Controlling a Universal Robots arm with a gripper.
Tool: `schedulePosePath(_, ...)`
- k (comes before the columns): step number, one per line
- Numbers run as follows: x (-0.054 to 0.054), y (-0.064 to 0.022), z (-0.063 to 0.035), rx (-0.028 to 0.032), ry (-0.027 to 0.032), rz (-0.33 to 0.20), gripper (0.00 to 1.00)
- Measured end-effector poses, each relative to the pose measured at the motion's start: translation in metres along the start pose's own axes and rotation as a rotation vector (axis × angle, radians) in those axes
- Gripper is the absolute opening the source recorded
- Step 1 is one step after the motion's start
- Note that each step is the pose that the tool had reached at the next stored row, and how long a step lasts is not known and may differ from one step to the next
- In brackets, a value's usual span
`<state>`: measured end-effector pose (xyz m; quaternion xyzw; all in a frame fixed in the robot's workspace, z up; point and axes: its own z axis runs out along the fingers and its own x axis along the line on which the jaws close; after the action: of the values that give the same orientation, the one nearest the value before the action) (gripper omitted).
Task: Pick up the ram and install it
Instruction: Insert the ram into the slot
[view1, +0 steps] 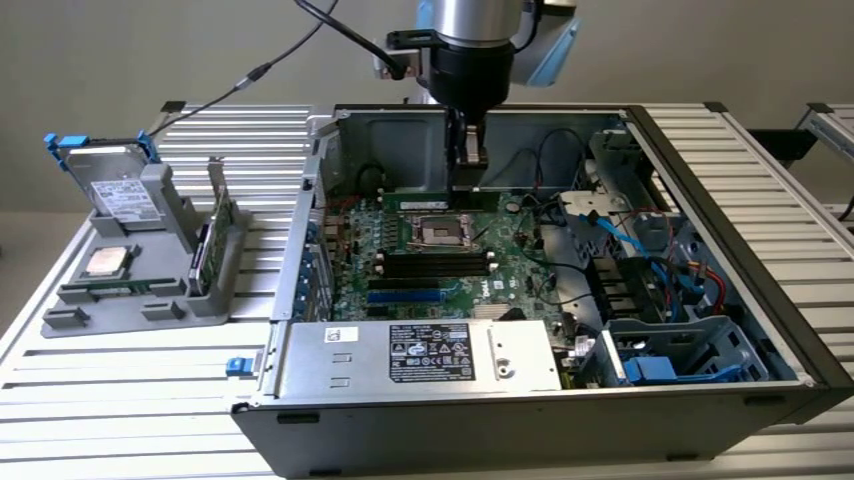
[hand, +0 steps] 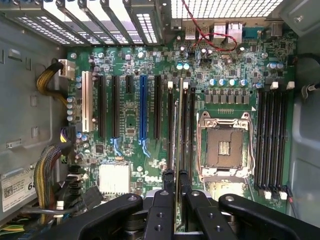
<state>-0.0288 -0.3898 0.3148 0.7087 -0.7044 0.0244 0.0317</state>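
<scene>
The computer case (view1: 787, 340) lies open on the desk (view1: 134, 400), and the parts tray (view1: 80, 320) sits beside it at the exterior view's left. Inside the case the motherboard (view1: 514, 275) lies flat on the bottom, with the power supply (view1: 334, 365) across the near end and the drive cage (view1: 667, 350) in the near corner at the exterior view's right. The hand (view1: 467, 182) reaches down into the far half of the case. The ram (view1: 414, 198) stands on edge between its fingers (hand: 169, 182), above the slots just before the processor socket (view1: 438, 231). A second bank of slots (view1: 434, 265) lies just behind that socket.
</scene>
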Motion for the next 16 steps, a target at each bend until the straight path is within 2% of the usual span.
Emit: schedulePosePath(16, -0.003, 0.0006, 0.029, 0.0001, 0.0001, -0.001, 0.14)
